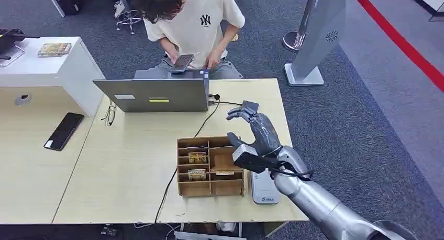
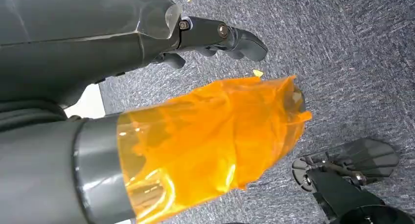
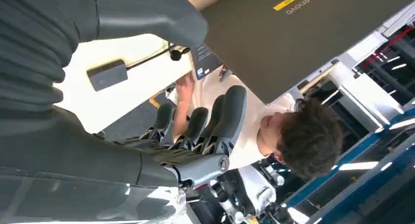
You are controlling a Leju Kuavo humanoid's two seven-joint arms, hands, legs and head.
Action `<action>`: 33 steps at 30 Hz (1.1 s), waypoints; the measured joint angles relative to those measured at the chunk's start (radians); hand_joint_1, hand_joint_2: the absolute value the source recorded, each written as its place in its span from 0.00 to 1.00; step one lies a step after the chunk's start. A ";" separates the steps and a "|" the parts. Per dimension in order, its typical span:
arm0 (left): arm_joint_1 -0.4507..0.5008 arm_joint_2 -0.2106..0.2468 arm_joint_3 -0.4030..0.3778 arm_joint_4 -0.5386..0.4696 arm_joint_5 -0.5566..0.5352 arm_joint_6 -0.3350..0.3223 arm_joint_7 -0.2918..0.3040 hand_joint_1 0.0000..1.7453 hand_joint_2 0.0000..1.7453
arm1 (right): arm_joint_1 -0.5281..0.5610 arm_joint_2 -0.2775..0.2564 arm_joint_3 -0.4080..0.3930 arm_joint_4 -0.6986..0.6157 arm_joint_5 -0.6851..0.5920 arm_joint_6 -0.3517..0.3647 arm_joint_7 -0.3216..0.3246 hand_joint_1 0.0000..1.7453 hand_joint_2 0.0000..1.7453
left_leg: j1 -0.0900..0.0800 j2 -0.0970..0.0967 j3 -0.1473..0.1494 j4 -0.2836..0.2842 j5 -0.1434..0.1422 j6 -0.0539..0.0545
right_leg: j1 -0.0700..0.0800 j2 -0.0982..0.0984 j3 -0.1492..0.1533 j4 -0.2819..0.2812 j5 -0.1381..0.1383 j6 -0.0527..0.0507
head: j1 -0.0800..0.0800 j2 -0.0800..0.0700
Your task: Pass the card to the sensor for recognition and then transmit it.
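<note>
Wood organiser [image 1: 211, 166]: plywood compartmented box sitting near the front edge of the pale table [image 1: 131, 161]; it is keeping the cards sorted and within the right arm's reach.
Cards [image 1: 197, 157]: two patterned cards are standing upright in the left column of the organiser, a second one [image 1: 197, 174] in the cell nearer the robot; neither is being held, so the task's thing is, by judgement, not yet picked.
Right hand [image 1: 255, 130]: hovering above the table just beside the organiser's right wall, fingers spread apart and lightly curved, holding nothing; the right wrist view shows the fingers [image 3: 230, 117] pointing toward the laptop and the person behind it. The pose is suggesting readiness to reach for a card.
Sensor [image 1: 263, 187]: a flat white-grey reader is lying just right of the organiser, partly under the forearm; its place beside the box is keeping the pass-over short.
Small grey box [image 1: 250, 106]: sitting on the table beyond the fingertips, a black cable [image 1: 207, 119] running from it toward the laptop [image 1: 158, 95].
Left hand [image 2: 215, 35]: hanging over grey carpet, an orange film wrapped around its thick thumb [image 2: 210, 136]; whether its fingers are apart or together cannot be told.
Person [image 1: 193, 25]: sitting behind the laptop, looking at a phone [image 1: 181, 62].
Black phone [image 1: 63, 130]: lying on the neighbouring table, well apart.
</note>
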 joint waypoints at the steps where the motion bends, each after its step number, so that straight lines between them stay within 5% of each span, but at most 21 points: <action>1: 0.000 0.000 0.000 0.000 0.000 0.000 0.000 0.00 0.00 | 0.001 -0.002 0.000 -0.003 0.000 0.013 0.002 0.45 1.00 | 0.000 0.000 0.000 0.000 0.000 0.000 | 0.000 0.000 0.000 0.000 0.000 0.000 | 0.000 0.000; 6: 0.000 0.000 0.000 0.000 -0.005 -0.009 0.000 0.00 0.00 | 0.002 -0.010 0.018 -0.016 0.039 0.089 0.022 0.59 1.00 | 0.000 0.000 0.000 0.000 0.000 0.000 | 0.000 0.000 0.000 0.000 0.000 0.000 | 0.000 0.000; 11: 0.000 0.000 0.001 0.000 -0.012 -0.014 0.000 0.00 0.00 | 0.000 -0.033 0.061 -0.028 0.086 0.144 0.060 0.57 1.00 | 0.000 0.000 0.000 0.000 0.000 0.000 | 0.000 0.000 0.000 0.000 0.000 0.000 | 0.000 0.000; 13: 0.000 0.000 0.001 0.000 -0.013 -0.017 0.000 0.00 0.00 | -0.001 -0.047 0.078 -0.035 0.102 0.159 0.073 0.66 1.00 | 0.000 0.000 0.000 0.000 0.000 0.000 | 0.000 0.000 0.000 0.000 0.000 0.000 | 0.000 0.000; 16: -0.001 0.000 0.002 0.000 -0.015 -0.021 0.000 0.00 0.00 | -0.006 -0.063 0.097 -0.040 0.119 0.176 0.088 0.57 1.00 | 0.000 0.000 0.000 0.000 0.000 0.000 | 0.000 0.000 0.000 0.000 0.000 0.000 | 0.000 0.000; 33: -0.002 0.000 0.008 0.000 -0.019 -0.026 0.000 0.00 0.00 | -0.036 -0.079 0.172 -0.041 0.147 0.209 0.107 0.52 1.00 | 0.000 0.000 0.000 0.000 0.000 0.000 | 0.000 0.000 0.000 0.000 0.000 0.000 | 0.000 0.000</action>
